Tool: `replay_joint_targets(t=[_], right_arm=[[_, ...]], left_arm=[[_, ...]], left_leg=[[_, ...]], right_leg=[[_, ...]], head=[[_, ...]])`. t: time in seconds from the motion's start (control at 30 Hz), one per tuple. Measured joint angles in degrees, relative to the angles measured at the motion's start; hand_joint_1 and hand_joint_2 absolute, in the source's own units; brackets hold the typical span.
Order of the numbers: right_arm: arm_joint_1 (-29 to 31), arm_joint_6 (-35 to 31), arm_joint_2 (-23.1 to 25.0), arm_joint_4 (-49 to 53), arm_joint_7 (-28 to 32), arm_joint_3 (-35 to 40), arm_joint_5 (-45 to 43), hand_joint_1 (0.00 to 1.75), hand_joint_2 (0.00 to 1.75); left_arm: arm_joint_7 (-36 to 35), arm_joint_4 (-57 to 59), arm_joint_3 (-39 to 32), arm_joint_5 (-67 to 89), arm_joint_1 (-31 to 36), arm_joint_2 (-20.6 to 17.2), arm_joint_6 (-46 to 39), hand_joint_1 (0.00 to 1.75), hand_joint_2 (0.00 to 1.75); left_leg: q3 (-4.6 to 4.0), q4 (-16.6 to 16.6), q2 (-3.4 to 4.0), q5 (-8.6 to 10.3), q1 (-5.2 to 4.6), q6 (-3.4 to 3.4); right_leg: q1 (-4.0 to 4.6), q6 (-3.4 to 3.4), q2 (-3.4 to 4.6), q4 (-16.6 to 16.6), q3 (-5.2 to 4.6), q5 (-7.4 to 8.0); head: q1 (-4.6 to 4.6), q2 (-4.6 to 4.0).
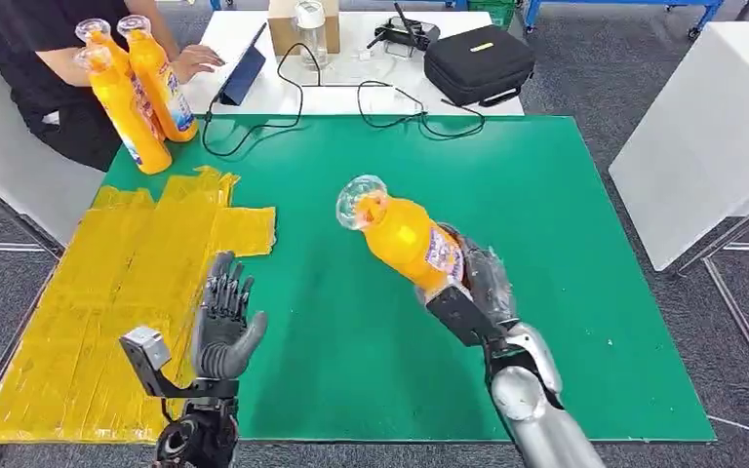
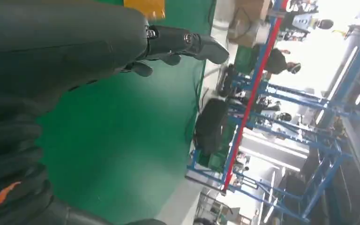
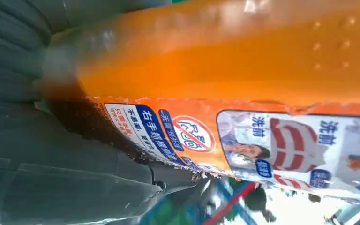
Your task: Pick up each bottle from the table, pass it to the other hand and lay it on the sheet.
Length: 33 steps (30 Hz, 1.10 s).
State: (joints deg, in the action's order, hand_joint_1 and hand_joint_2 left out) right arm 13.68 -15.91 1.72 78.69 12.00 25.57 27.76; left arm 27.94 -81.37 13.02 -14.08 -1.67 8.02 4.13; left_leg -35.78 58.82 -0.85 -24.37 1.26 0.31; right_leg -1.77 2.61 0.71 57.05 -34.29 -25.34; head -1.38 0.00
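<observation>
One orange bottle (image 1: 405,237) gripped low in my right hand (image 1: 468,278), lifted off the green table (image 1: 546,292), clear cap tilted toward my left hand (image 1: 226,317), which waits empty, fingers spread, beside the yellow sheet (image 1: 107,292). Three more bottles (image 1: 137,88) stand at the far corner.

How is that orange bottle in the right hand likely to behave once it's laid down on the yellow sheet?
The orange bottle looks rounded, so on its side it could roll across the yellow sheet. It seems full of liquid, so probably heavy for its size. Its glossy plastic may slip in the right hand.
</observation>
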Motion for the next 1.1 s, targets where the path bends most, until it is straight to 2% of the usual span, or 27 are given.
replay_joint_targets(t=[0.17,0.27,0.47,0.73,1.1], right_arm=[[4.3,0.1,7.1,-4.3,-0.1,2.6,-4.2,1.75,1.75],[5.5,0.2,9.7,-6.2,-0.5,3.6,-4.4,1.75,1.75],[6.6,1.6,12.3,-9.3,-2.8,4.6,-2.7,1.75,1.75],[10.5,0.8,17.1,-22.6,-4.5,6.4,1.9,1.75,1.75],[13.6,1.2,18.8,-30.3,-6.5,7.5,1.0,1.75,1.75]], left_arm=[[-1.8,-1.0,2.0,1.0,1.2,1.3,-0.4,0.0,1.75],[-2.4,-1.5,2.5,1.4,1.7,1.8,-0.4,0.0,1.75],[-2.9,-2.5,2.6,2.0,1.9,2.0,0.3,0.0,1.75],[-4.7,-3.2,3.5,2.2,3.1,2.5,1.8,0.0,1.75],[-5.9,-2.6,3.4,2.1,4.0,2.7,1.6,0.0,1.75]], left_leg=[[0.01,0.0,-0.03,0.06,0.06,-0.03],[-0.01,0.0,-0.02,0.06,0.05,-0.03],[-0.06,0.0,-0.02,0.05,0.03,-0.02],[-0.05,0.0,-0.03,0.08,0.07,-0.03],[-0.08,0.0,-0.02,0.07,0.04,-0.03]], right_leg=[[0.03,0.0,-0.04,0.0,-0.02,-0.01],[0.03,0.0,-0.03,0.0,-0.02,-0.01],[0.01,0.0,-0.03,0.0,-0.04,-0.01],[0.04,-0.01,-0.05,0.0,-0.07,-0.01],[0.02,-0.01,-0.02,0.0,-0.12,-0.01]], head=[[0.0,0.0],[0.0,0.0],[0.02,0.0],[0.0,0.0],[0.0,0.0]])
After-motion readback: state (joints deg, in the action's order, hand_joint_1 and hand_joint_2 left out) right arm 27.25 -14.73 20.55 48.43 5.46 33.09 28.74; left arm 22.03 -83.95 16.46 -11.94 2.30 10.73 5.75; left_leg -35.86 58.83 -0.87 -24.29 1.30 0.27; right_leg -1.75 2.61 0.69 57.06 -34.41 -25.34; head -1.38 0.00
